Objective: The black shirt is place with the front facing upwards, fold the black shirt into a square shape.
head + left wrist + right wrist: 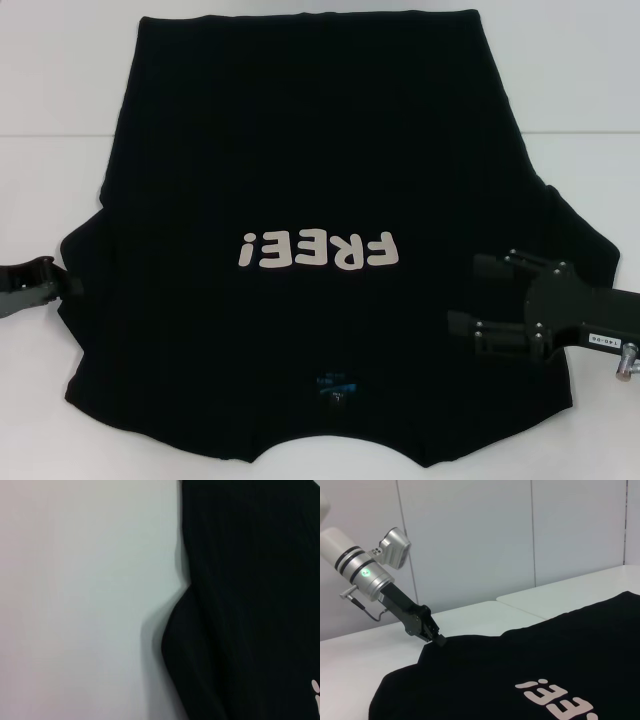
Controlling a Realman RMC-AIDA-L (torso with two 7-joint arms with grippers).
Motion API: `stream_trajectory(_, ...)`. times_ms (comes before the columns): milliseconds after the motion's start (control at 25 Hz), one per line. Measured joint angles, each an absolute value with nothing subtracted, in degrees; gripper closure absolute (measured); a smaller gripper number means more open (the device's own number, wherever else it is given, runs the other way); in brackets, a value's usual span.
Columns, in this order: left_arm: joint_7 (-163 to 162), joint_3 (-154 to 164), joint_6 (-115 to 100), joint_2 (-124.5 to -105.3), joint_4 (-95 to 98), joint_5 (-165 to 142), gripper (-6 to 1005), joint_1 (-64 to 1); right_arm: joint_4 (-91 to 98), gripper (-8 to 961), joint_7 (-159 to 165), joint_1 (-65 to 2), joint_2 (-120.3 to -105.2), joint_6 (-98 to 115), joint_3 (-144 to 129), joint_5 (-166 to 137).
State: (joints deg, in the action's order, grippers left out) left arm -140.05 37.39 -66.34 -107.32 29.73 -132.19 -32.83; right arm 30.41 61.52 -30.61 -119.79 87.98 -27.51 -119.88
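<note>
The black shirt (pixel 320 180) lies flat on the white desk (pixel 580 90) with its front up (the cream "FREE!" letters (pixel 320 251) show). The left claw (pixel 62 283) is at the shirt's left sleeve edge; the right wrist view shows its tips pinched together right at the cloth edge (pixel 432 636). The right claw (pixel 487 300) hangs over the shirt's right shoulder part, its fingers wide apart. The left wrist view shows only shirt edge (pixel 250 600) and desk.
</note>
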Motion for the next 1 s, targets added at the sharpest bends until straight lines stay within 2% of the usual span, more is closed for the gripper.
stream_trajectory(520, -140.1, 36.1, -66.7, -106.99, 29.9, -132.0, 981, -32.2, 30.4, 39, 61.5, -30.4, -119.77, 87.9, -26.5, -119.9)
stream_trajectory(800, -139.7, 31.5, -68.2, -105.60, 30.0, -132.1, 983, -30.9, 30.5, 39, 61.5, -30.3, -119.65, 88.0, -25.4, -119.9)
stream_trajectory(1000, -139.5, 28.7, -70.3, -105.34, 31.7, -132.0, 983, -29.3, 30.6, 40, 61.5, -30.3, -119.66, 88.0, -25.2, -119.9)
